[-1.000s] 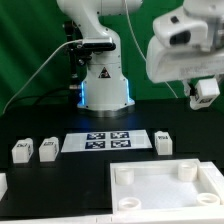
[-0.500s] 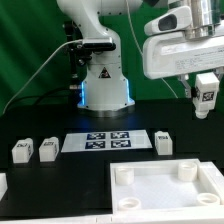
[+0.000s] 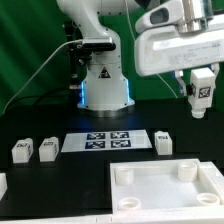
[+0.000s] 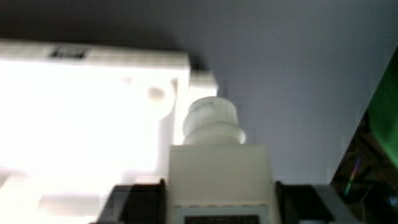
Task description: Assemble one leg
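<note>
My gripper (image 3: 200,88) is high above the table at the exterior view's right, shut on a white leg (image 3: 201,94) with a black-and-white marker on its face. In the wrist view the held leg (image 4: 217,160) stands between the two dark fingers (image 4: 139,203), its rounded peg end pointing away. Below it lies the large white square tray-like part (image 3: 165,189) with corner posts, also bright in the wrist view (image 4: 80,110). Three more legs rest on the table: two at the left (image 3: 21,151) (image 3: 46,150) and one right of the marker board (image 3: 164,141).
The marker board (image 3: 108,142) lies flat mid-table in front of the robot base (image 3: 104,85). Another small white part (image 3: 3,183) sits at the far left edge.
The gripper with the held leg has risen slightly and turned. The parts on the table have not moved.
</note>
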Action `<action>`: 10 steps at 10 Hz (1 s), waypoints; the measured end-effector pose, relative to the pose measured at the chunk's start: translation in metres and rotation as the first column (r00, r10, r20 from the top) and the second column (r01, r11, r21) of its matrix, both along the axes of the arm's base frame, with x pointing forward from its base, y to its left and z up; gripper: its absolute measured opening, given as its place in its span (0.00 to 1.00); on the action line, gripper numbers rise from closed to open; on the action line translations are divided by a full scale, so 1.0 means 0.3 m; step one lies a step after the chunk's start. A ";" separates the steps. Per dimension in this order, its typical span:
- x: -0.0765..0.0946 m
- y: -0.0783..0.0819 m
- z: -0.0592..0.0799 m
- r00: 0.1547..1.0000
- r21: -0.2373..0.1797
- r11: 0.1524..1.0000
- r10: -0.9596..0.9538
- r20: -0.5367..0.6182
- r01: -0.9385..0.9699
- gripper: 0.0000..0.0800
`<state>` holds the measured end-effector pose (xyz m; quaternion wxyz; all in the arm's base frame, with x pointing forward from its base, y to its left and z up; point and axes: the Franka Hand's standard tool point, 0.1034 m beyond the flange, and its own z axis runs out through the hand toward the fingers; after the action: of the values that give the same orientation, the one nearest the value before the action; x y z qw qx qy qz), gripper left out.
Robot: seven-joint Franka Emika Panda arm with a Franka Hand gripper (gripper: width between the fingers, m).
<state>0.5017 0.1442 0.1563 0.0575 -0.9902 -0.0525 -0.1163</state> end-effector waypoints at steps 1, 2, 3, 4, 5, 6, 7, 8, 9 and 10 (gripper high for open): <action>0.078 0.005 0.015 1.000 0.011 1.000 0.003 0.016 -0.003 0.36; 0.137 0.023 0.020 1.000 0.024 1.000 -0.001 0.030 0.001 0.36; 0.198 0.031 0.024 0.999 0.037 0.999 -0.006 0.044 0.004 0.36; 0.250 0.034 0.032 0.998 0.044 0.999 -0.002 0.068 -0.001 0.36; 0.240 0.036 0.027 0.998 0.043 0.999 0.001 0.064 -0.004 0.36; 0.234 0.036 0.023 0.998 0.042 0.999 0.002 0.061 -0.004 0.36; 0.234 0.036 0.022 0.998 0.042 0.999 0.002 0.060 -0.004 0.36; 0.234 0.036 0.021 0.998 0.042 0.999 0.002 0.060 -0.004 0.36; 0.234 0.035 0.020 0.998 0.042 0.999 0.002 0.060 -0.004 0.36; 0.245 0.016 0.005 0.995 0.032 0.999 0.030 0.094 -0.033 0.36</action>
<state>0.5751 0.1491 0.1578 0.0732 -0.9816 -0.0687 -0.1627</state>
